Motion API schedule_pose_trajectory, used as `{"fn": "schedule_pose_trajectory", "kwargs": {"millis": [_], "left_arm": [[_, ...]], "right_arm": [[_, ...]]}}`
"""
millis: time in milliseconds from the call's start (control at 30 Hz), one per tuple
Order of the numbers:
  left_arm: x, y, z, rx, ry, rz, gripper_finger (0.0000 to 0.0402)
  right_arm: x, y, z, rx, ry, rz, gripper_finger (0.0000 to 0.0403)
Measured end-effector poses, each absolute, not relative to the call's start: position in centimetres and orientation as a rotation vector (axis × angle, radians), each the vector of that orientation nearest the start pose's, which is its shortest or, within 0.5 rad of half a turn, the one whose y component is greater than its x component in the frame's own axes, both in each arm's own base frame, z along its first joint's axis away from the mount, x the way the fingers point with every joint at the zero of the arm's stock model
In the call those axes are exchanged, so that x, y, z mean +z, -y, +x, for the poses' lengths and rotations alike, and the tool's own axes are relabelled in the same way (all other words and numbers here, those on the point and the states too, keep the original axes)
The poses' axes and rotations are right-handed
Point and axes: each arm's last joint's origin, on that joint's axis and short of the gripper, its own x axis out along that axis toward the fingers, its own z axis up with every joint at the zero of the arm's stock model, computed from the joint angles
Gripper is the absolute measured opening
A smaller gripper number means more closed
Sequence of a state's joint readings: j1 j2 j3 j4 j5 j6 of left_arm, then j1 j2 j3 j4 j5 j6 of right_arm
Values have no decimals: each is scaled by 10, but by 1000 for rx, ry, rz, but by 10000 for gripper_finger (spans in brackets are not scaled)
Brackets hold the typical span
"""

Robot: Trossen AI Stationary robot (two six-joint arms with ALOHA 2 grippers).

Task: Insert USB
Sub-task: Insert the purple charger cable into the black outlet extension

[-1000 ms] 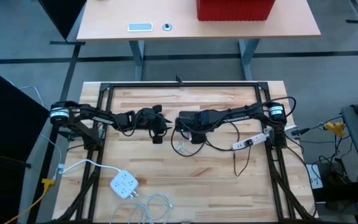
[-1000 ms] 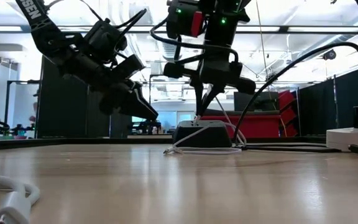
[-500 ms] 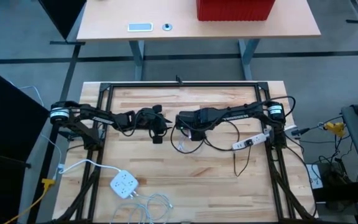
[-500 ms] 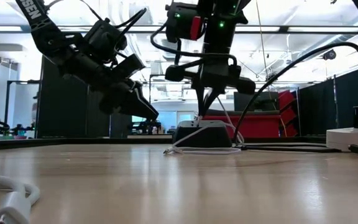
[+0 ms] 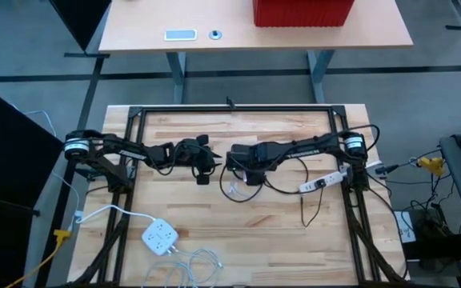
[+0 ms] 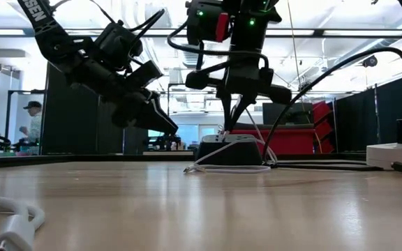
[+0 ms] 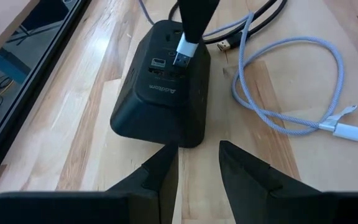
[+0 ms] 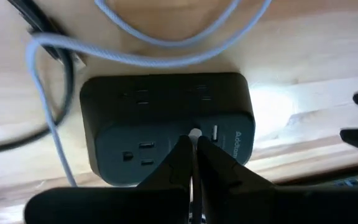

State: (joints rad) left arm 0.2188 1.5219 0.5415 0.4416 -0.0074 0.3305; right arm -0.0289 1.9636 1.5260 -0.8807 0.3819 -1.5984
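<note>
A black charging hub [image 7: 163, 81] sits flat on the wooden table near its middle, its USB ports facing up. My right gripper [image 7: 188, 37] stands over it, shut on the white USB plug [image 7: 184, 53], whose metal tip slants down at the hub's ports. Whether the tip is inside a port cannot be told. The plug's grey braided cable [image 7: 303, 93] loops on the table, its other connector [image 7: 353, 132] lying loose. My left gripper [image 7: 197, 168] hovers open just left of the hub [image 5: 250, 172], pointing at it and touching nothing. My right gripper pinches the white body of the USB plug [image 7: 185, 46] between its two fingers, coming from above and pointing down. The plug sticks out below the fingertips, tilted, with its metal tip [image 7: 180, 61] at the hub's top face by the USB ports.
A white power cube [image 5: 160, 237] with white cords lies at the near left. A white power strip [image 5: 320, 181] and black cables [image 5: 282, 186] lie to the right. A black frame [image 5: 230, 108] rims the table. A person [image 6: 30, 125] stands far off in the room.
My right gripper has shifted slightly above the hub while staying shut on the plug. The hub and the cable loop have stayed in place.
</note>
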Motion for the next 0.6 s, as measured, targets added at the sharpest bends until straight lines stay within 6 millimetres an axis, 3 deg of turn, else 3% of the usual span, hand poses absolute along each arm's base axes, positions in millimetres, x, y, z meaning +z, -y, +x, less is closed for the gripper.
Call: {"fn": "schedule_pose_trajectory", "kwargs": {"millis": [233,600], "left_arm": [[148,-60,270,130,-563,265,105],[151,-61,271,134,-530,271,105]], "right_arm": [[212,14,391,803,-1296,-1440,0],[220,10,394,815,-1239,-1410,0]]}}
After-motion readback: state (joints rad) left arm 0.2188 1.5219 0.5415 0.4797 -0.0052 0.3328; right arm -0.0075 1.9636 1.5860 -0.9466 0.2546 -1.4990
